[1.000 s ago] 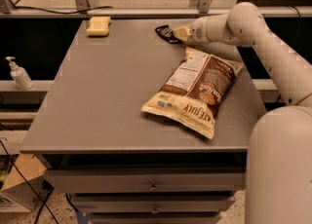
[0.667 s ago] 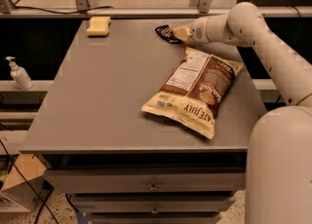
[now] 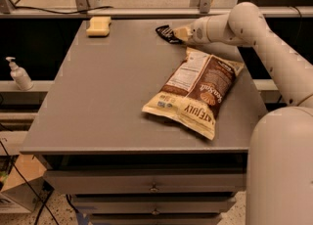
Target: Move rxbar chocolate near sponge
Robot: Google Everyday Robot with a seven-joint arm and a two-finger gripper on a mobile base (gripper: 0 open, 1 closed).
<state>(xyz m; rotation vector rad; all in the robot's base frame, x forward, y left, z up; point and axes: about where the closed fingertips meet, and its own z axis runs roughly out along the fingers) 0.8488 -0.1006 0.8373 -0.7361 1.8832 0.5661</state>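
The rxbar chocolate [image 3: 165,33], a small dark flat bar, is at the far right of the grey table [image 3: 98,97], at my gripper's tip. My gripper [image 3: 179,34] reaches in from the right and touches the bar's right end. The sponge [image 3: 99,26], a pale yellow block, lies at the table's far left corner, well apart from the bar.
A large cream-and-brown chip bag [image 3: 195,92] lies on the table's right half, just in front of my arm. A white pump bottle [image 3: 19,74] stands on a shelf to the left. Drawers run below the table's front edge.
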